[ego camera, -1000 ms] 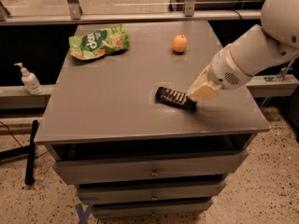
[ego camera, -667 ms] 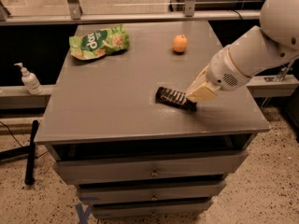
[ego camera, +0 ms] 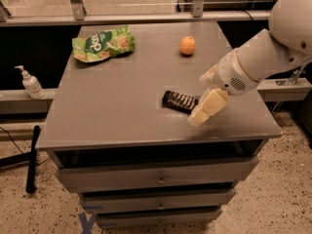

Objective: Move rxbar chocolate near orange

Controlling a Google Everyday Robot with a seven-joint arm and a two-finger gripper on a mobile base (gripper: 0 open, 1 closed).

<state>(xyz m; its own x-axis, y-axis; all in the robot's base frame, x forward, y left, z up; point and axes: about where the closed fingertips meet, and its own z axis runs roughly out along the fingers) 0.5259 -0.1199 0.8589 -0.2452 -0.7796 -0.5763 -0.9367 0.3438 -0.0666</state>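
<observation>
A grey cabinet top (ego camera: 122, 111) fills the middle of the view, with a speckled floor (ego camera: 273, 199) below it and a dark ledge and metal window frame (ego camera: 146, 18) behind.

The rxbar chocolate (ego camera: 178, 101) lies flat on the front right part of this top, its long side running roughly left to right and tilted a little toward the front edge. Rows of pale lettering show on its black wrapper. Its right end disappears under the gripper (ego camera: 204, 110), which hovers just above that end of the bar. The gripper's cream-coloured tip points down and to the left. It is open and does not have a hold on the bar. The white arm (ego camera: 258, 57) reaches in from the upper right.

The orange (ego camera: 187, 46) sits toward the back of the top, well apart from the bar and slightly to its right. A green snack bag (ego camera: 102, 44) lies at the back left corner, away from both.

Under the top, the cabinet has a stack of grey drawers (ego camera: 158, 179). To the left, a white pump bottle (ego camera: 31, 84) stands on a low ledge, and a black pole (ego camera: 31, 157) leans down to the floor below it. A blue tape mark (ego camera: 87, 222) shows on the floor by the cabinet's front left corner.
</observation>
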